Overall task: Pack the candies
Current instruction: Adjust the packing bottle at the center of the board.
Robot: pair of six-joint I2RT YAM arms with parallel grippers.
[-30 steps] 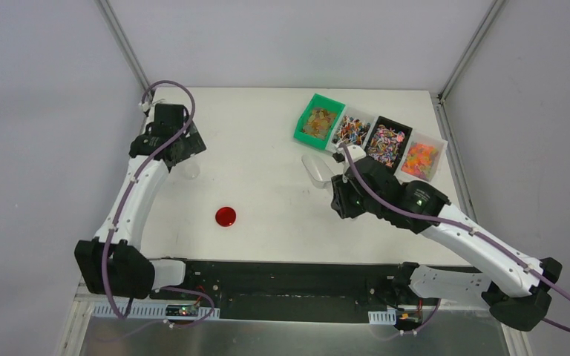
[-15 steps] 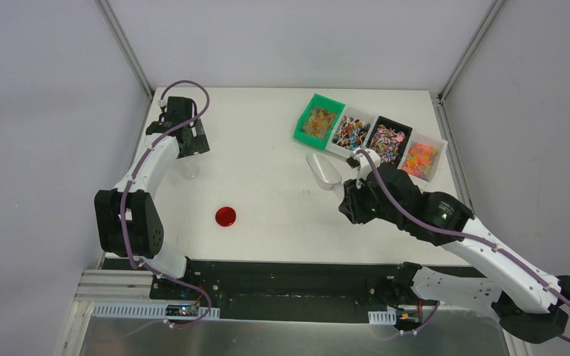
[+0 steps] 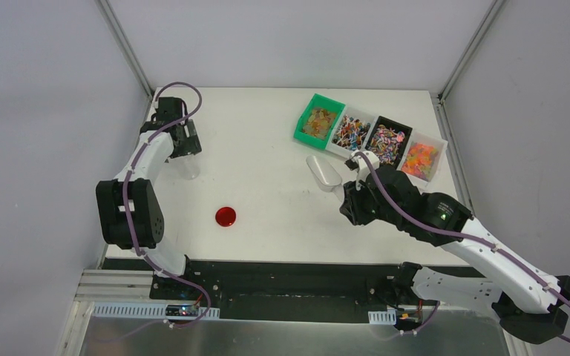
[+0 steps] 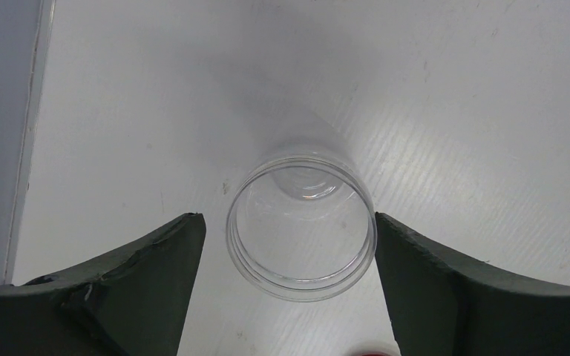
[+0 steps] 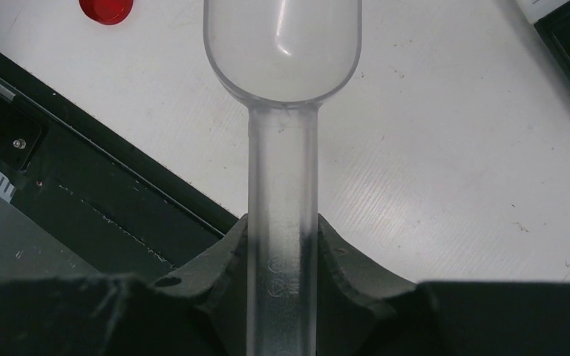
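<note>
Setting: White table [image 3: 267, 148] boxed in by plain grey walls [image 3: 44, 111], seen from above; two robot arms are bolted at its near edge

Candies: the candies [image 3: 383, 142] lie in four small bins [image 3: 319, 121] set in a slanting row at the far right of the table; none shows anywhere else

Scoop: a clear plastic scoop [image 5: 282, 44] points away from the right arm, its bowl empty and hanging near the bins, just short of them

Right gripper: the right gripper [image 5: 282, 230] is pinched tight on the scoop's long handle, low on the shaft, so the bowl reaches out ahead like a spoon

Jar: a clear round jar [image 4: 301, 222] stands upright with its mouth open at the far left of the table, well apart from the bins; it looks empty

Left gripper: the left gripper [image 4: 286, 219] is spread wide, one finger on each side of the jar; whether either finger touches the glass cannot be told; the pose suits steadying or lifting it

Lid: a flat red lid [image 3: 225, 216] rests alone in the near left part of the table, off the jar so the mouth is free for filling

Stage: early, by the look of it; nothing is packed yet

Next move: probably dipping the scoop into a bin, with the jar gripped and carried closer

Risk: small sweets could spill from the shallow bowl on the way across
</note>
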